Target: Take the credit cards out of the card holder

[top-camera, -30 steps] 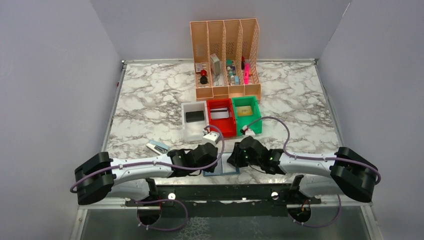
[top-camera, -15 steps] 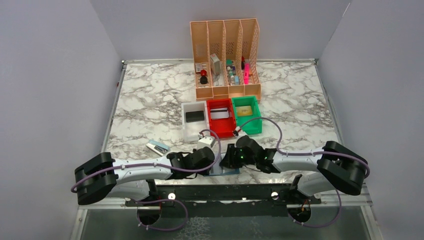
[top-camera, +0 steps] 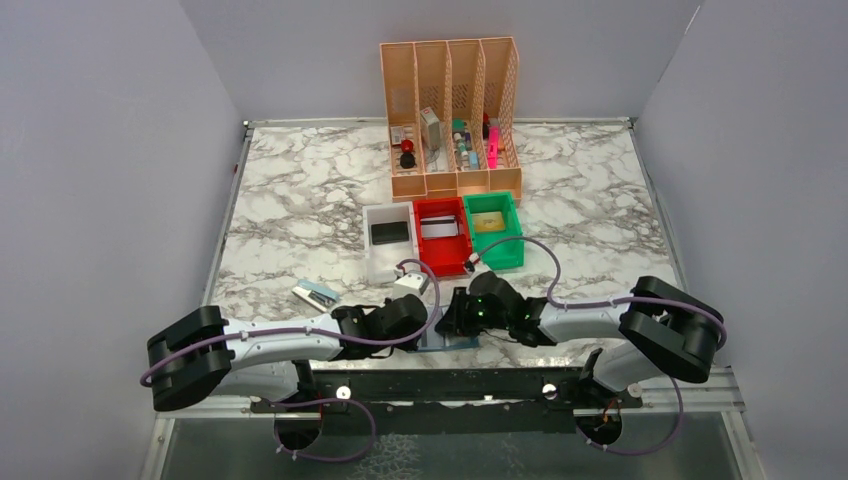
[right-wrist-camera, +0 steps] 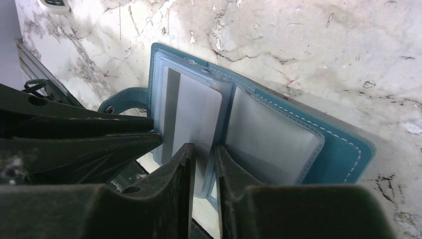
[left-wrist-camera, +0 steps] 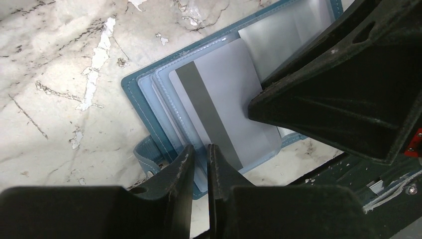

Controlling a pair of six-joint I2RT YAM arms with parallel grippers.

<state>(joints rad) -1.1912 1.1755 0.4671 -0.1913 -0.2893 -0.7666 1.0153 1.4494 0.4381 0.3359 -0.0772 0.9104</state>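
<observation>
Lying open at the near edge of the table [top-camera: 300, 200], the wallet [right-wrist-camera: 343, 144] shows a grey card [left-wrist-camera: 224, 94] in one pocket. The left gripper [left-wrist-camera: 199, 149] and right gripper [right-wrist-camera: 203, 149] crowd it, jaws narrow, likely to steady and pull; whether either grips, I cannot tell.

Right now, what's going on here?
Both arms are bent over the open wallet at the table's near edge. A grey card lies on its clear pockets. The left pincer and right pincer each meet the card's edge, fingers almost together; whether either grips it is unclear.
</observation>
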